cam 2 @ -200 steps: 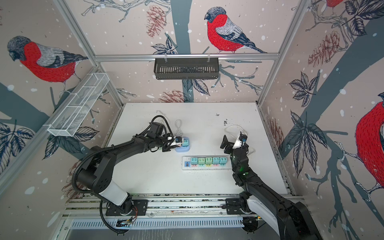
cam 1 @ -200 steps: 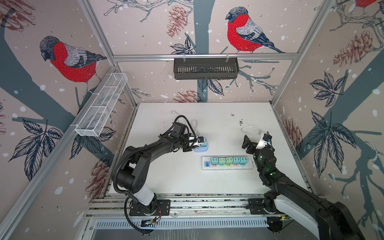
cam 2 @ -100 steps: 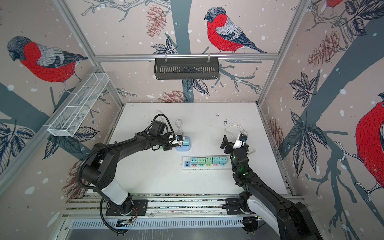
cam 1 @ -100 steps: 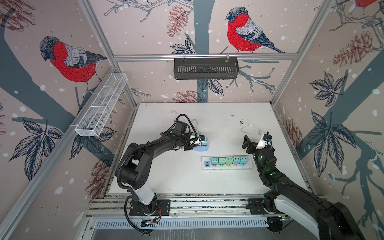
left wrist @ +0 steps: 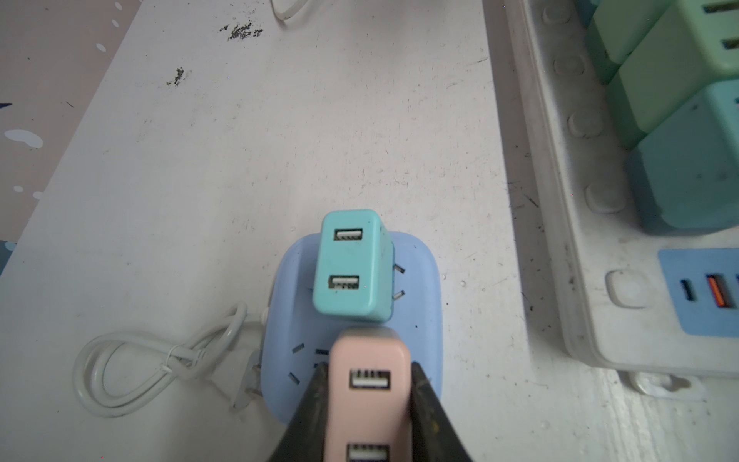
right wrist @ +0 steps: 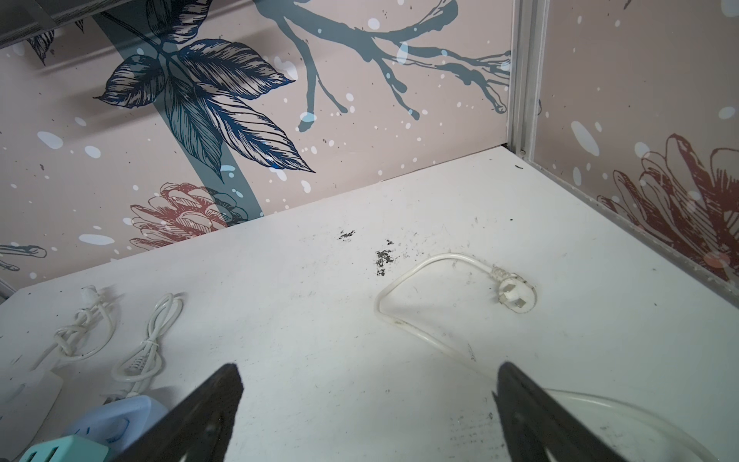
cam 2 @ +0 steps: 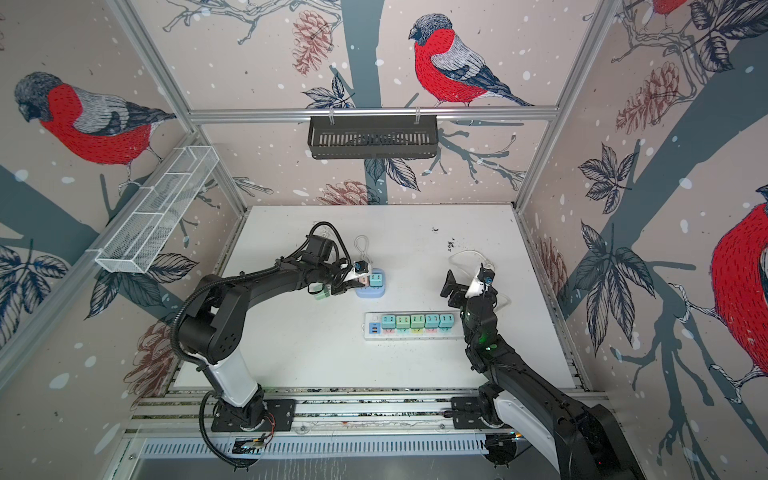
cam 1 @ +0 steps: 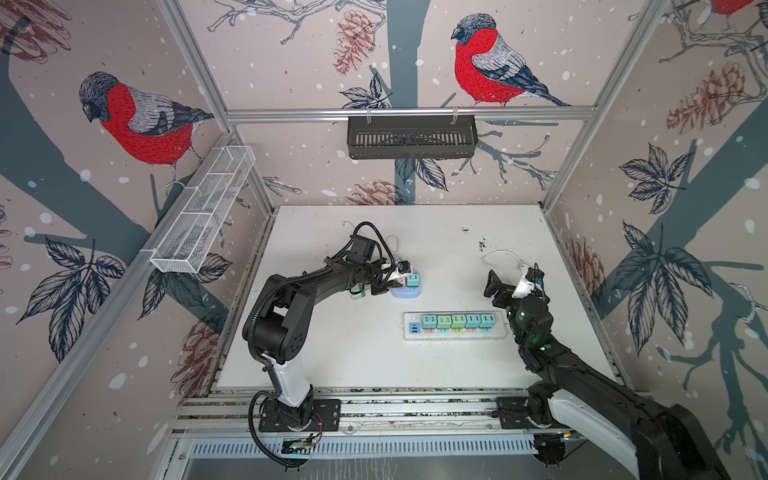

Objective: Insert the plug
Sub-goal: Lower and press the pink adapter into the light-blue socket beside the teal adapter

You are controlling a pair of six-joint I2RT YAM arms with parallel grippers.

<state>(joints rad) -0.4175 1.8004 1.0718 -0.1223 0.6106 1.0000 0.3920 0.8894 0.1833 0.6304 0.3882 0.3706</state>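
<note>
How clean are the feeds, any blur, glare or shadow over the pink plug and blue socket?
Left wrist view: no glare; pink plug close and soft between the dark fingers of the left gripper, blue socket sharp. Both top views: even light, walls bowed by the wide lens, plug tiny. Right wrist view: soft shadows, open right gripper dark, slightly blurred.

Even diffuse overhead light, soft shadows; wide-angle edge distortion; wrist close-ups slightly soft.
</note>
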